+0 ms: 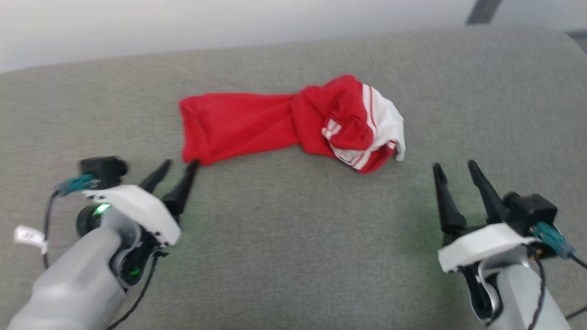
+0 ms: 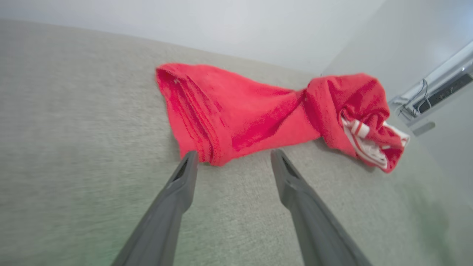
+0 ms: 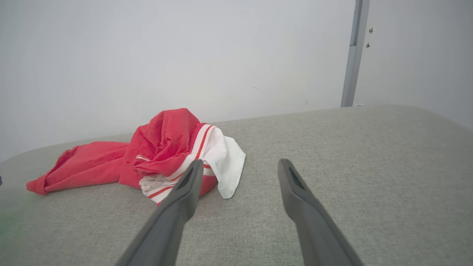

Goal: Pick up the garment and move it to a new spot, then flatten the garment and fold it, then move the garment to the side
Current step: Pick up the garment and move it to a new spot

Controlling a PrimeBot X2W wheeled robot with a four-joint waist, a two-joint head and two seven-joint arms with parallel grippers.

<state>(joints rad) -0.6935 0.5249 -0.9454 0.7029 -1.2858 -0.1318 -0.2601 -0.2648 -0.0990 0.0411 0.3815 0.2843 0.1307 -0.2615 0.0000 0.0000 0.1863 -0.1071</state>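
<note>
Right now my bright red soft shirt with white sleeve parts and thin red-and-white stripes (image 1: 257,123) lies on the big grey cloth cushion (image 1: 293,238). It is not flat. Its left half is a long plain red piece with some wrinkles. Its right half is twisted up into a bunched lump. The white part with the stripes sits on the right side of that lump, and a white flap hangs down at the end. All of the shirt rests on the cushion, a bit past the middle, toward the far edge.

My left claw (image 1: 181,162) is by the near left corner of the shirt. Its two long dark fingers are spread wide and it is empty. One finger tip is just beside the red corner, but I cannot tell if it touches. From my left wrist I see the folded red edge right past my two finger tips.

My right claw (image 1: 455,165) is spread wide too, and it is empty. It is near the lump end, off to the right and closer to me, apart from the white flap. From my right wrist the lump lies on the left, past one finger.

A small green light (image 1: 102,208) glows on my left wrist. Behind the cushion stands a pale wall (image 3: 147,55) with a thin grey post (image 3: 353,55).
</note>
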